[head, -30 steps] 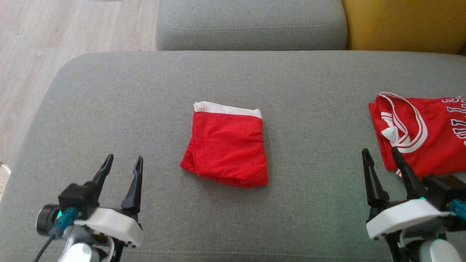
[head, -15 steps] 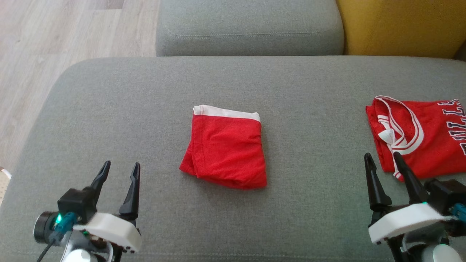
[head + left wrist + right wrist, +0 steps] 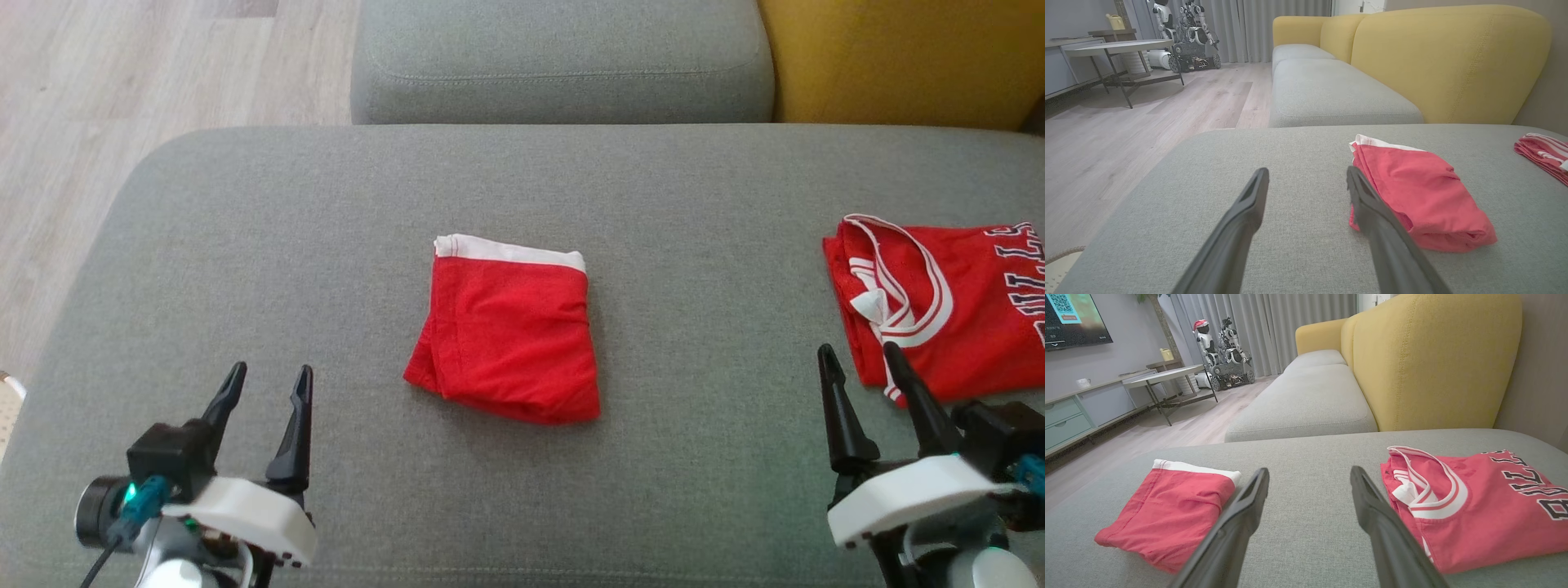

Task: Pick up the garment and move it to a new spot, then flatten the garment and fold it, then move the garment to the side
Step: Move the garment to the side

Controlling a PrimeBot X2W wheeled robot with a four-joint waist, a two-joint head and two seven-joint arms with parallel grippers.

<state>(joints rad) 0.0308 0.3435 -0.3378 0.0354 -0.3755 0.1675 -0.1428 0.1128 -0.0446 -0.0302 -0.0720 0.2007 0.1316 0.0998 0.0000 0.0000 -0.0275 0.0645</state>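
**Both claws released, shorts folded mid-seat**

Far left: wood floor (image 3: 98, 98) past the seat's rounded edge. L claw (image 3: 270, 369) sits low at the near left, fingers spread wide w/ nothing betw. them, over bare grey seat (image 3: 245, 229). It's well apart from the cloth.

Centre: red shorts (image 3: 506, 335), folded to a compact block and lying flat in the middle of the seat. The white waistband is on the far edge, and the shorts are clear of both claws.

R claw (image 3: 858, 349) is low at the near right, also released and empty. Its outer finger overlaps the near-left corner of the jersey (image 3: 963, 310) in head view; can't tell if it touches.

The jersey is red w/ white trim and dark lettering, folded at the seat's right side, partly cut off by the frame. Yellow backrest (image 3: 898, 57) is top right.
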